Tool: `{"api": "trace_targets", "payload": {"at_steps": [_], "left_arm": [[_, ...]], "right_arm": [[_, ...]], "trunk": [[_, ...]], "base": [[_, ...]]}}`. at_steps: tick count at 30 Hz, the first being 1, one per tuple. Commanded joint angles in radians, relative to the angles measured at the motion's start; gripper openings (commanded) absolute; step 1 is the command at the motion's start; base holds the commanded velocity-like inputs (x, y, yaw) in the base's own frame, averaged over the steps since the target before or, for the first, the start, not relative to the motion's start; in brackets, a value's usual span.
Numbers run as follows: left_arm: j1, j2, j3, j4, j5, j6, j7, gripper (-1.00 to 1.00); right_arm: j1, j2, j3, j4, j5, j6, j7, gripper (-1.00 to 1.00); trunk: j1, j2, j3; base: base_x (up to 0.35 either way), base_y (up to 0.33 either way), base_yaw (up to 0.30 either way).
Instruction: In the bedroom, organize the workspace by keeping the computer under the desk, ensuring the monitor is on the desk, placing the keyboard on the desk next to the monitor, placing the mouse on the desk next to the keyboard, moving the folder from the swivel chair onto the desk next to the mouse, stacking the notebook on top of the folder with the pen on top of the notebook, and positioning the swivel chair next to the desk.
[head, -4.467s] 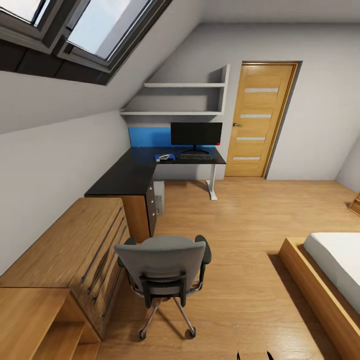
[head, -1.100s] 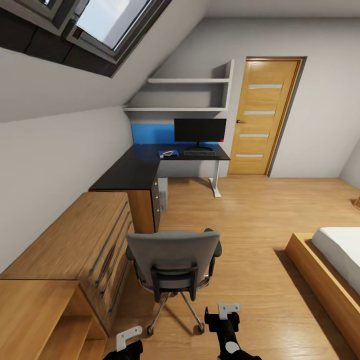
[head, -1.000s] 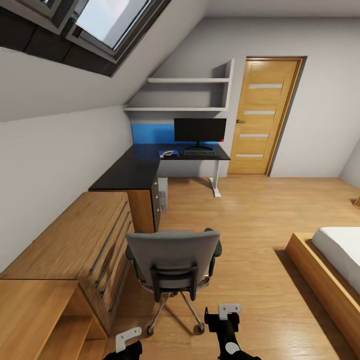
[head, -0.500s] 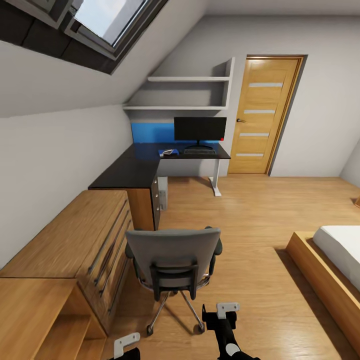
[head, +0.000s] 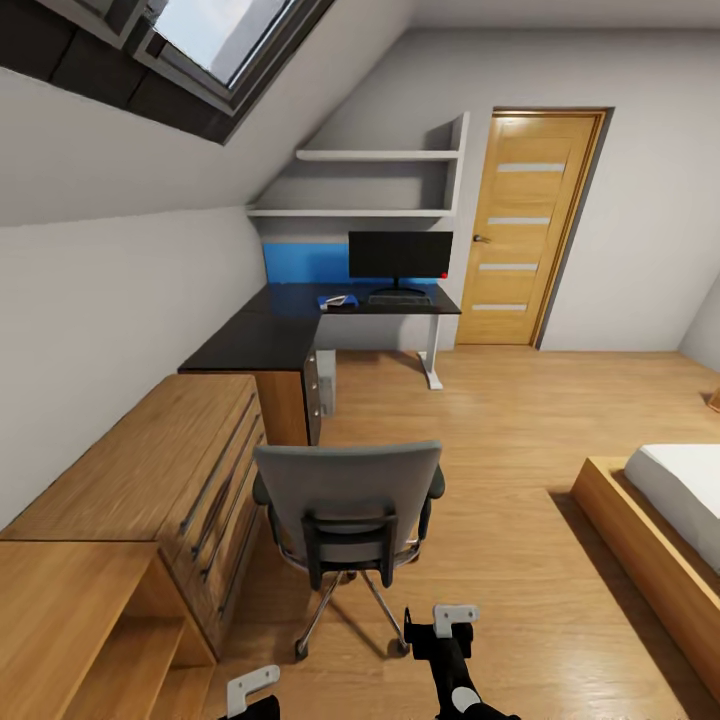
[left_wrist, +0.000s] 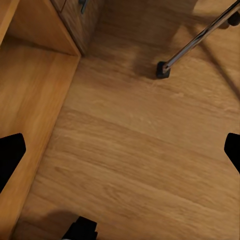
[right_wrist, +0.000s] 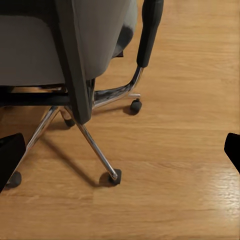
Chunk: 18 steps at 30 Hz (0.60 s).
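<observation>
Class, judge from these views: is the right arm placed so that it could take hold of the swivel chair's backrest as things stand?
Probably yes. The right gripper hangs open just behind the swivel chair, whose backrest faces the robot, with only bare floor between them. It sits low, near the chrome base, so the arm would likely need to rise first.

Your robot's right arm (head: 455, 665) is glossy black with rounded joint housings, and a small white round mark sits on its upper face. It ends in a light grey, flat bracket-like piece with small dark holes, set across a black mount. Your left arm (head: 252, 692) has the same pale grey bracket with rounded corners above a black body. In both wrist views, your fingertips (right_wrist: 11, 152) are plain matt black, blunt wedges with no markings.
</observation>
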Motion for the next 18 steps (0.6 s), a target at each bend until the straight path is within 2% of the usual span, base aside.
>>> {"api": "trace_targets", "payload": {"at_steps": [1, 18], "left_arm": [[-0.001, 0.000, -0.009, 0.000, 0.011, -0.005, 0.005, 1.00], [-0.001, 0.000, -0.010, 0.000, 0.008, -0.005, 0.005, 1.00]], "right_arm": [[-0.001, 0.000, 0.009, 0.000, -0.005, -0.002, -0.006, 1.00], [-0.001, 0.000, 0.009, 0.000, -0.005, -0.004, -0.006, 1.00]], "trunk": [[0.004, -0.008, -0.004], [0.069, -0.127, -0.058]], "base": [[-0.004, 0.001, 0.000], [0.000, 0.000, 0.000]]}}
